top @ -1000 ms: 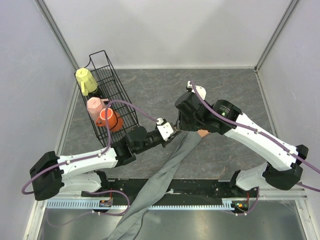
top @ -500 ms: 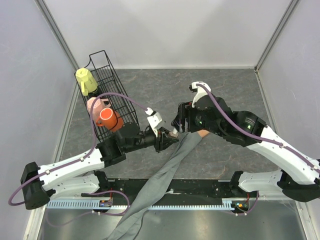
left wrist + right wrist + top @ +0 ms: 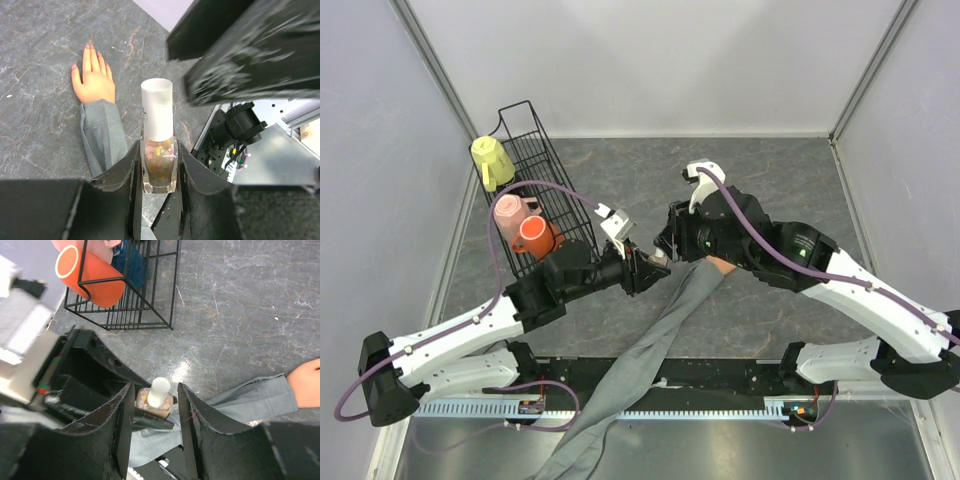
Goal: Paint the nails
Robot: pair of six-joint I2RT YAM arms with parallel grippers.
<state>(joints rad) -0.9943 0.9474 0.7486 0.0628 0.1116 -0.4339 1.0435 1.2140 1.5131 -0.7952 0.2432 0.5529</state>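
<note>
My left gripper (image 3: pixel 159 167) is shut on a small clear nail polish bottle (image 3: pixel 159 160) with glitter inside and a white cap (image 3: pixel 157 110). My right gripper (image 3: pixel 154 400) is open, with its fingers on either side of the cap (image 3: pixel 160 389) and not touching it. The peach mannequin hand (image 3: pixel 92 80) lies flat on the table with pink nails (image 3: pixel 89 47) and a grey sleeve (image 3: pixel 102 132). In the top view the two grippers meet over the sleeve (image 3: pixel 660 335). There the hand (image 3: pixel 720 266) is mostly hidden under the right arm.
A black wire rack (image 3: pixel 545 190) stands at the left with a yellow cup (image 3: pixel 492 162), a pink cup (image 3: pixel 510 212) and an orange cup (image 3: pixel 535 236). The rack (image 3: pixel 150 300) and orange cup (image 3: pixel 87 270) also show in the right wrist view. White walls surround the table.
The left arm has swung and turned its wrist while holding the bottle. The right wrist has risen, and is now over the bottle's cap.
</note>
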